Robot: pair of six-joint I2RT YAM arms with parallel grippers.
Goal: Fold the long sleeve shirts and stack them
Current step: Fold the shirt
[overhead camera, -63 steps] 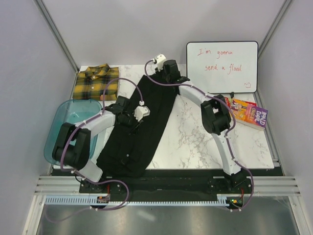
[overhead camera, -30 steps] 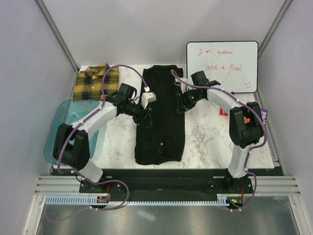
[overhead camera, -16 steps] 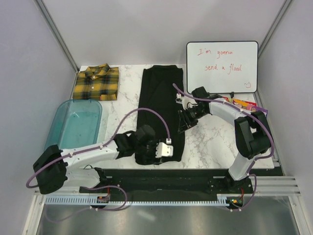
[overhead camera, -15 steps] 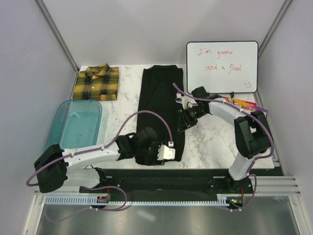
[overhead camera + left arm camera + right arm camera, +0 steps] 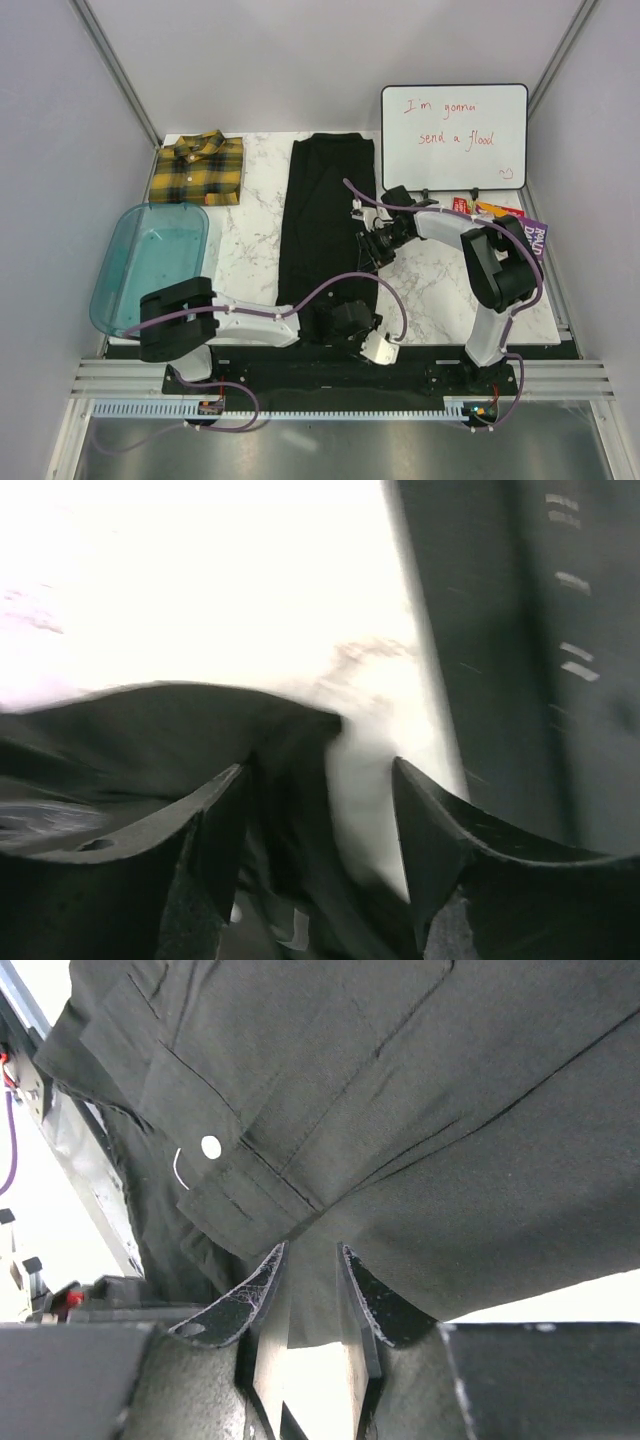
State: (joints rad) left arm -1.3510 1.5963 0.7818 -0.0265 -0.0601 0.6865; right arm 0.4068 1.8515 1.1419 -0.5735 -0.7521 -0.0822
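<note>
Two shirts share the tabletop [image 5: 430, 290]: the plaid shirt [image 5: 198, 168] lies folded at 10 o'clock, and the black shirt [image 5: 325, 210] stretches flat from 12 down to 6. My right fingers [image 5: 250, 1295] are slightly apart over its 3 o'clock edge. My left fingers [image 5: 215, 820] stand apart around the hem corner at 6, gripping nothing. I'd seat that corner deep, close firmly, then lift both sides level and carry the hem toward 12 so the fold lands square.
</note>
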